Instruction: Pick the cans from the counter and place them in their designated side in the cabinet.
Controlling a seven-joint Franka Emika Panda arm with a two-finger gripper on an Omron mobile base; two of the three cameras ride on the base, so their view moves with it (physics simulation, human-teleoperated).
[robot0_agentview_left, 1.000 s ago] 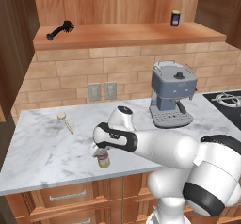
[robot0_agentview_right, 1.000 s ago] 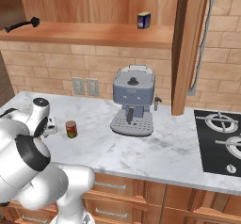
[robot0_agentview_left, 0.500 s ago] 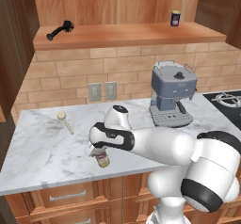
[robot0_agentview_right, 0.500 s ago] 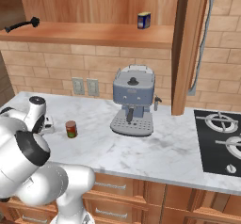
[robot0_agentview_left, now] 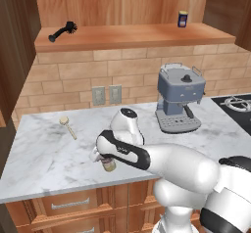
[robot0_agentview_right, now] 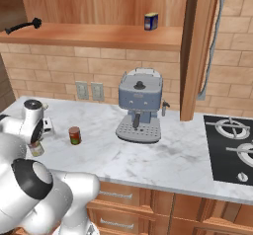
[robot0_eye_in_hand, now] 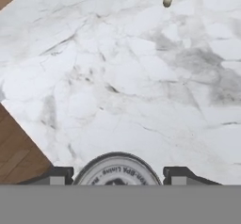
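— How far has it got?

— Barely started, I'd say. The end effector (robot0_eye_in_hand: 115, 175) has its two fingers closed on either side of the silver can (robot0_agentview_left: 109, 166), near the front edge of the counter (robot0_agentview_left: 44, 158). From here the can looks to be held tilted, just off the marble, though I can't be sure.

— And the other one?

— The dark red can (robot0_agentview_right: 74, 136) waits at about three o'clock from the first, untouched. So two cans to go, none yet in the cabinet (robot0_agentview_left: 122, 34).

— Anything up there?

— One blue can (robot0_agentview_left: 183, 18) at the right end, one black brush (robot0_agentview_left: 62, 31) at the left. Down below, one coffee machine (robot0_agentview_left: 179, 97) and one wooden spoon (robot0_agentview_left: 67, 126).
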